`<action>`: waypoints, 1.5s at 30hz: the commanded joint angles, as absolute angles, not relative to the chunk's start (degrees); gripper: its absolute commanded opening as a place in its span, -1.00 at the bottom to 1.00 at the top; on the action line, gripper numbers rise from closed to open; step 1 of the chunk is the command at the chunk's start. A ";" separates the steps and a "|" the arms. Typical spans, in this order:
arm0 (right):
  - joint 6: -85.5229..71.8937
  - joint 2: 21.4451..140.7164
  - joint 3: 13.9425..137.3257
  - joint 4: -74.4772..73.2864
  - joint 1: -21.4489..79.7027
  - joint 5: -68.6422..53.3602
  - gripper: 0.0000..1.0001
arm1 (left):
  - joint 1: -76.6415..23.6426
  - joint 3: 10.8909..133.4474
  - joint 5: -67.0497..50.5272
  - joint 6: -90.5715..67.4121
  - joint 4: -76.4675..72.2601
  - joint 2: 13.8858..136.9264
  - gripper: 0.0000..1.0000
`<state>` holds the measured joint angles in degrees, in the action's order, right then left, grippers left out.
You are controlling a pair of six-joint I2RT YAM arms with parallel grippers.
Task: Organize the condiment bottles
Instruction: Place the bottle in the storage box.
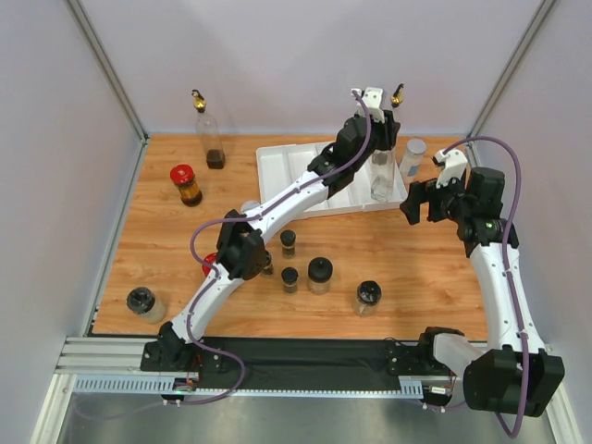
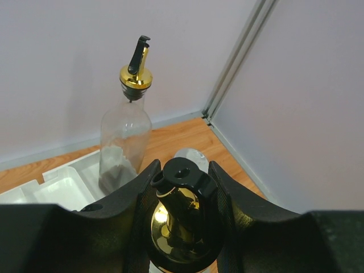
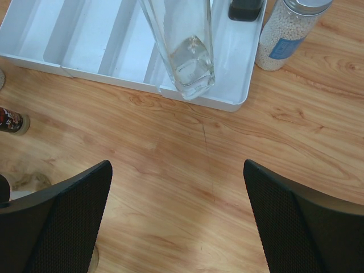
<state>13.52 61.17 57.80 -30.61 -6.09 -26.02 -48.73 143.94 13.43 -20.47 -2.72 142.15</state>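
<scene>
The left end effector (image 2: 182, 190) is shut tight on the black-tipped gold spout of a tall clear bottle (image 1: 381, 176), which hangs with its base above the rightmost compartment of the white divided tray (image 1: 277, 165), at that compartment's near end. A second gold-spouted clear bottle (image 2: 126, 142) stands upright at the far end of the same compartment, apart from the held one. A grey-lidded jar of white beads (image 3: 286, 37) sits on the wooden surface (image 3: 187, 153) just beside the tray's right edge. The right end effector (image 3: 177, 170) hangs above bare wood on the near side of the tray, its fingers spread wide and gripping nothing. At the far left of the surface a third gold-spouted bottle with dark liquid at the bottom (image 1: 209, 134) stands upright, and a red-capped amber jar (image 1: 186, 184) stands near it. Two small black-lidded jars (image 1: 288, 242) (image 1: 289, 278) and two medium black-lidded jars (image 1: 320, 274) (image 1: 368, 297) are scattered on the near half of the surface, well apart from the tray. Another black-lidded jar (image 1: 142, 302) sits at the near left corner. A second red cap (image 1: 209, 265) shows partly behind the left arm's elbow.
</scene>
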 commanded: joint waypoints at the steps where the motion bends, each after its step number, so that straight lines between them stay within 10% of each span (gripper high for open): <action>1: 13.09 60.38 60.38 -29.35 -6.33 -26.02 1.00 | -49.22 148.80 14.33 -23.47 -12.13 141.06 -1.00; 28: 31.91 73.55 64.32 -14.69 -6.51 -50.44 1.00 | -49.22 138.87 8.18 -24.26 -8.44 130.26 -1.00; 45: 26.46 82.61 67.76 -4.92 2.55 -42.54 1.00 | -49.39 130.52 4.13 -28.21 -8.35 122.87 -1.00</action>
